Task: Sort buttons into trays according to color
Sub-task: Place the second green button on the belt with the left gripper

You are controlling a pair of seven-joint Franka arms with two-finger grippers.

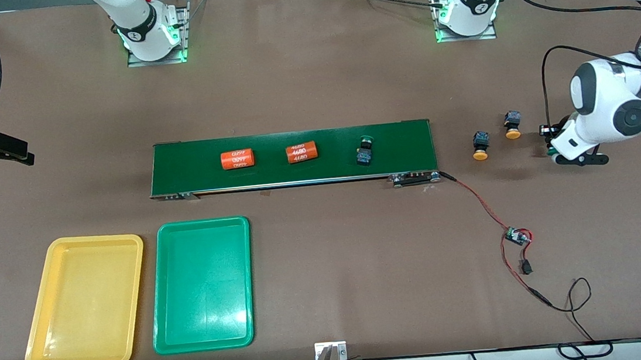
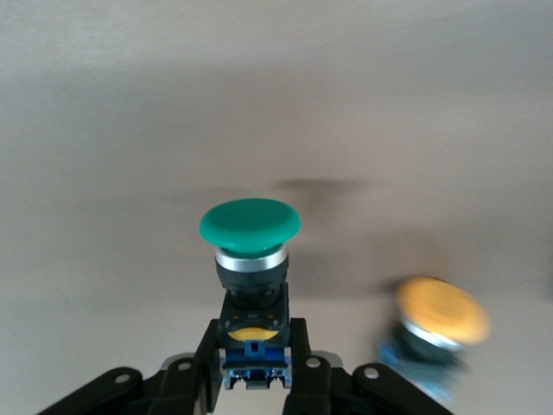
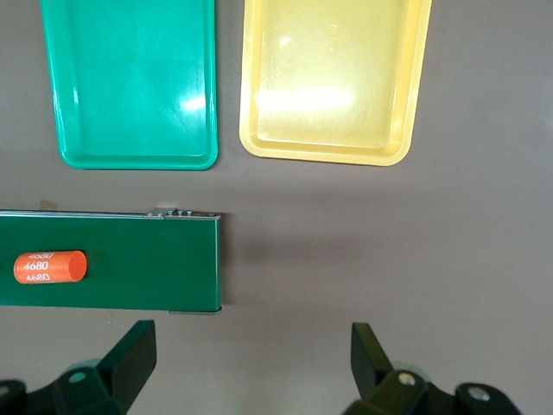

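Note:
My left gripper (image 1: 549, 143) is low over the table at the left arm's end. In the left wrist view the left gripper (image 2: 252, 335) is shut on the black-and-blue body of a green-capped button (image 2: 250, 226). Two yellow-capped buttons (image 1: 481, 146) (image 1: 512, 125) lie on the table between it and the belt; one yellow-capped button (image 2: 441, 316) shows beside my grip. Another green-capped button (image 1: 364, 149) lies on the conveyor belt (image 1: 273, 173). The yellow tray (image 1: 94, 240) and the green tray (image 1: 201, 222) sit side by side, nearer the front camera. My right gripper (image 1: 0, 151) (image 3: 255, 346) hangs open with nothing in it, at the right arm's end.
Two orange cylinders (image 1: 237, 159) (image 1: 301, 152) marked 4680 lie on the belt. A red-and-black wire with a small circuit board (image 1: 517, 236) runs from the belt's end toward the front edge of the table.

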